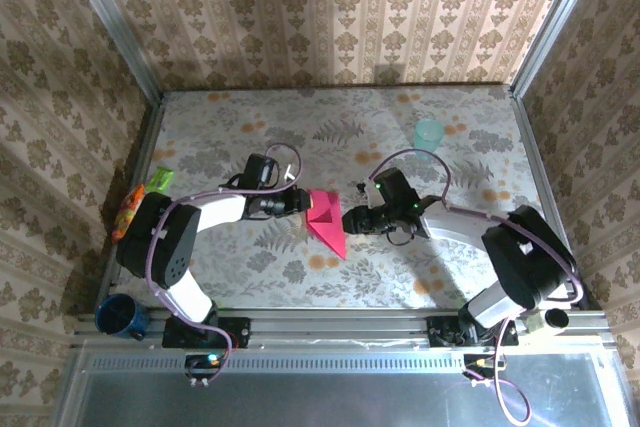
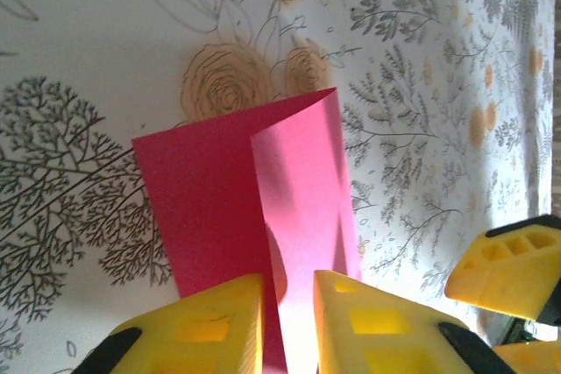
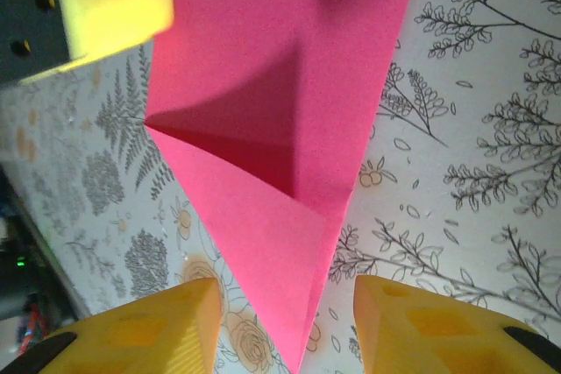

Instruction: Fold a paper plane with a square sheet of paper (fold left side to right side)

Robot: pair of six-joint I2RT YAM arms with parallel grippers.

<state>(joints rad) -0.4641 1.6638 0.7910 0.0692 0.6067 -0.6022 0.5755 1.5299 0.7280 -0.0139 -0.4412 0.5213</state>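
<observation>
The magenta-red square sheet of paper lies mid-table, partly folded into a pointed shape with its tip toward the near right. My left gripper is at its left edge. In the left wrist view one flap stands up from the flat layer and runs between the yellow fingers. The left gripper has a narrow gap left around that flap. My right gripper faces it from the right. It is open and straddles the paper's pointed tip without touching it.
A pale teal cup stands at the back right. Green-and-orange packets lie at the left edge, and a dark blue mug sits at the near left corner. Metal rails and patterned walls enclose the table.
</observation>
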